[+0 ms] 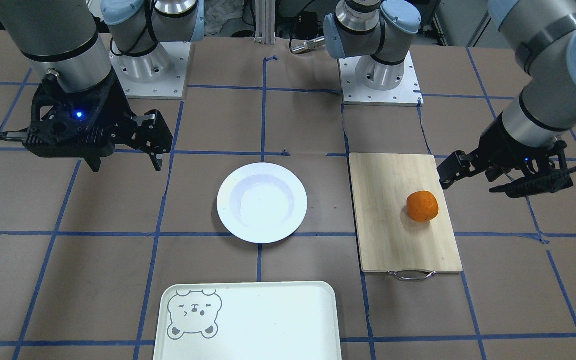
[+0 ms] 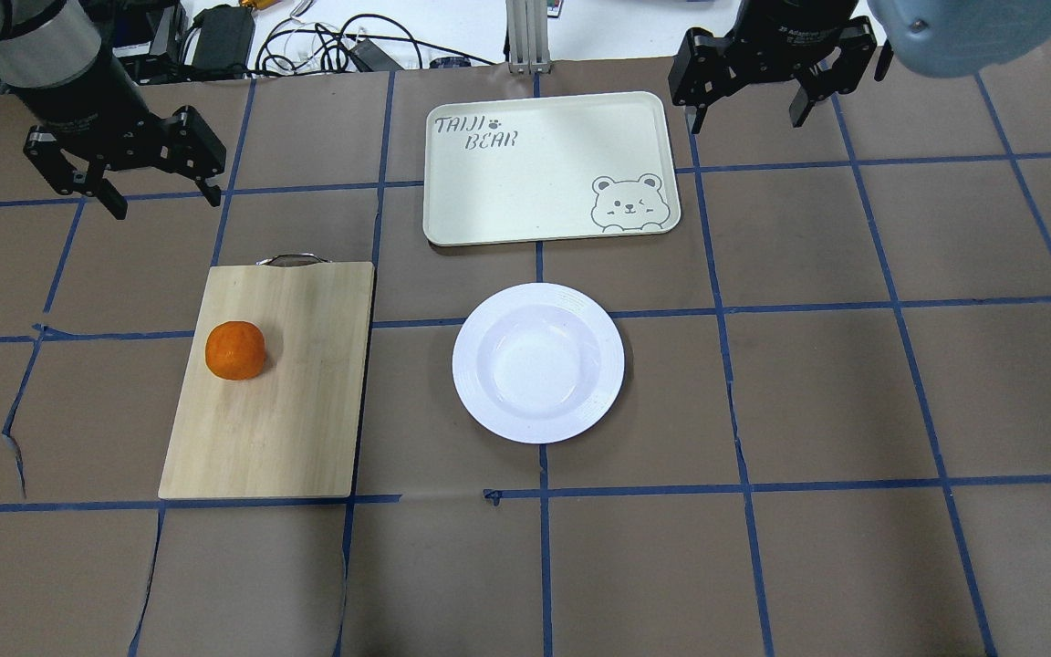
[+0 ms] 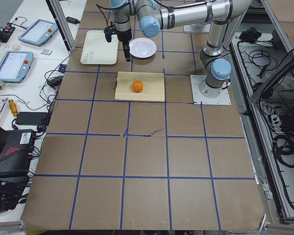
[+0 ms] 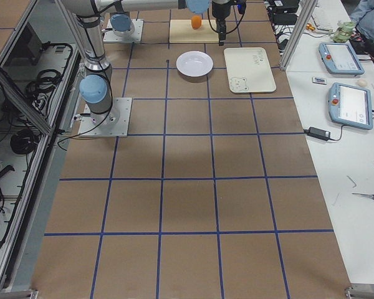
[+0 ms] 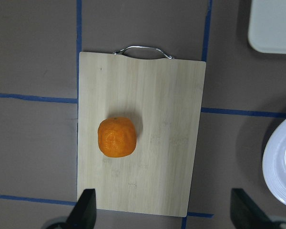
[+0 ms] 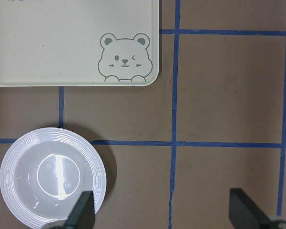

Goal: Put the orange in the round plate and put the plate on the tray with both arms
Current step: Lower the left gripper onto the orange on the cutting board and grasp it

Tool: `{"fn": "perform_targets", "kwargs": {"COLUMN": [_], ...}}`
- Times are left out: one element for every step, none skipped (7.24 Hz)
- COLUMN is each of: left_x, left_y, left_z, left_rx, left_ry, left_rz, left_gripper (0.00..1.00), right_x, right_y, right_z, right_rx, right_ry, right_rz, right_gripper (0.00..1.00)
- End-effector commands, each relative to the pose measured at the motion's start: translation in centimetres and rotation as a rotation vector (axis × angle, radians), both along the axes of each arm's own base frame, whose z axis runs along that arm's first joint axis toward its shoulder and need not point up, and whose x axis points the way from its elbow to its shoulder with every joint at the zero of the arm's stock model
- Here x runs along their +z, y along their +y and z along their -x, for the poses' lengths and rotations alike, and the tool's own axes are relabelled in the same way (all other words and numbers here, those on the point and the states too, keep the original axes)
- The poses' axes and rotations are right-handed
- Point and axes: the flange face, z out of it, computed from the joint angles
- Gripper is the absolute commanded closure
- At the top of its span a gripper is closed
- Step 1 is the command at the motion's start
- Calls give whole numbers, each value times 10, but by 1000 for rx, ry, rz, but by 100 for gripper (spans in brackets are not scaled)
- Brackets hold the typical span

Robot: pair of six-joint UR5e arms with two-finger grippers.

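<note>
Overhead exterior gives us the layout: the orange sits on the cutting board, well apart from the round plate, which lies bare near the tray. Our left gripper hangs spread and empty near the board, we judge ready for the fruit. Our right gripper, equally spread, hovers beside the tray.

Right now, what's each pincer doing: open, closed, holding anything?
Left pincer: open, holding nothing.
Right pincer: open, holding nothing.
</note>
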Motion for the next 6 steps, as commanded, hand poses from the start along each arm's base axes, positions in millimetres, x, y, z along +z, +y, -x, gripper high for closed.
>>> {"fn": "perform_targets", "kwargs": {"left_x": [-75,-103,-133,-154,-166,-179], "left_y": [14,16,12,14,13,15], "left_z": [-20,-24,-24,-24,-24,-23], "left_rx": [71,61,33,-48,-113,-116], "left_ry": [17,17,22,37,54,67], "left_rz": [-86,-70,-59,-91,-111,-134], "left_gripper": [0,0,0,0,0,0], "right_x": [0,0,0,-1,-1,-1], "right_y": [0,0,0,0,0,0], "right_z": [0,0,0,0,0,0], "right_rx": [-1,-1,-1,-1,-1,-1], "right_ry": [1,1,1,1,1,0], "right_rz": [-2,-2,-3,-5,-5,-5], "right_gripper": [0,0,0,0,0,0]}}
